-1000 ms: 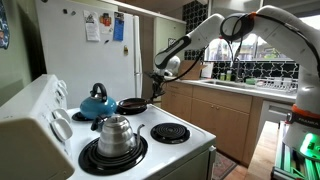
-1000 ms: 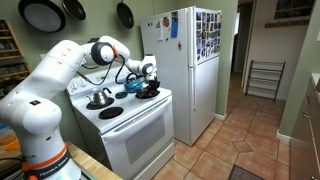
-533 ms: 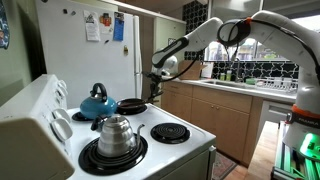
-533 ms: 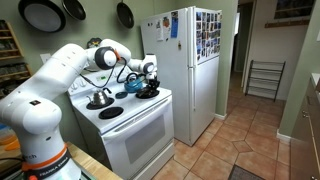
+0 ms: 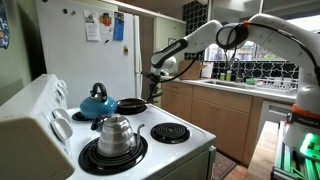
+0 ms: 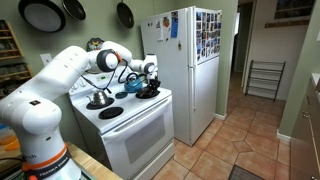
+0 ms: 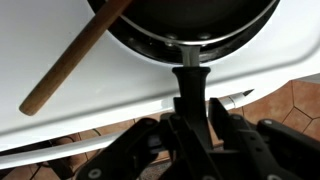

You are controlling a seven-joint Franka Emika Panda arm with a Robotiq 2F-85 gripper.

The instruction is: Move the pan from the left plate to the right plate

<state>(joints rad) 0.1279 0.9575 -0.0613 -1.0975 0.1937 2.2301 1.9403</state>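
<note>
Three views of a white stove. In an exterior view, the pan [image 5: 131,104] sits at the far end of the stove [image 5: 195,152], next to a blue teapot [image 5: 97,102], while a steel kettle [image 5: 115,133] stands on the near burner and a bare coil burner [image 5: 170,132] lies beside it, apart from the pan. The gripper [image 5: 155,84] hangs over the pan's handle end, its arm reaching in from the counter side, with a white fridge [image 5: 90,55] behind. In an exterior view from the kitchen floor, the pan [image 6: 148,91] is at the fridge-side end of the stove top, the teapot [image 6: 133,88] just behind it, the kettle [image 6: 100,98] farther along and the bare coil burner [image 6: 110,112] in front of the kettle; the gripper [image 6: 150,79] is just above the pan. In the wrist view, the pan [image 7: 190,25] fills the top edge, a wooden spatula [image 7: 70,65] slants from its rim over the white stove top, and the black handle [image 7: 190,85] runs straight down between the fingers [image 7: 163,132] of the gripper [image 7: 190,122]; whether they press on it cannot be told.
</note>
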